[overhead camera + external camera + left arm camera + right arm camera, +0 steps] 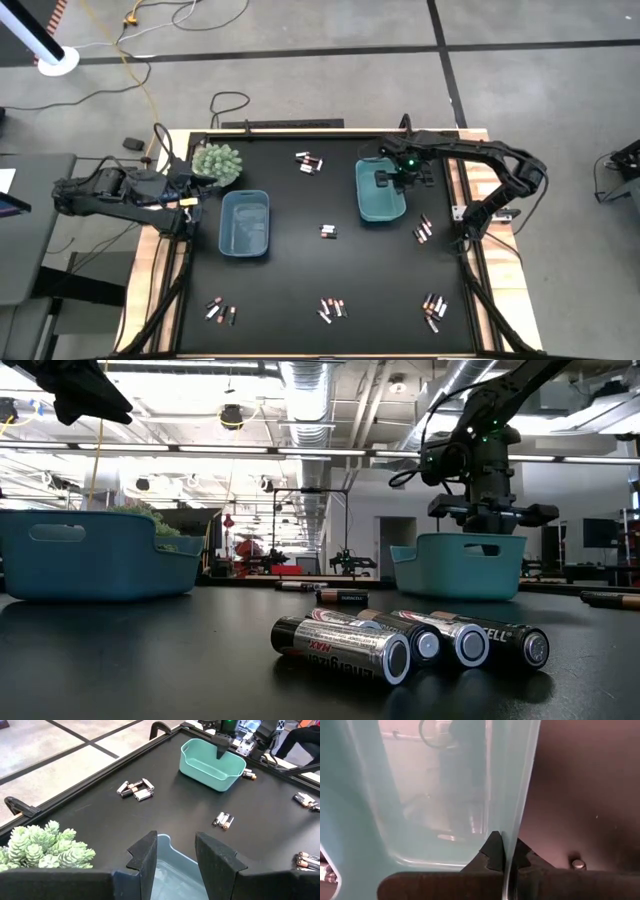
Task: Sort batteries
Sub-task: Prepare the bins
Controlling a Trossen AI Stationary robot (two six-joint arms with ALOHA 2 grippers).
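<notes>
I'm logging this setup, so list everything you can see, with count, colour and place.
Batteries: six small clusters, silvery or dark with copper ends, scattered on the table.
Bins: two, teal-blue; left bin near the plant, right bin at the far right.
Plant: one, pale green, far left corner.
Table: one, black top.
Left hand: open, above the left bin's edge.
Right hand: shut on the right bin's wall.

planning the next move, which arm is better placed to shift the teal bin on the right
Right. Its end effector is already shut on the wall of the teal rectangular plastic bin. The left end effector hangs open over the blue rectangular plastic bin, far across the black table.
</notes>
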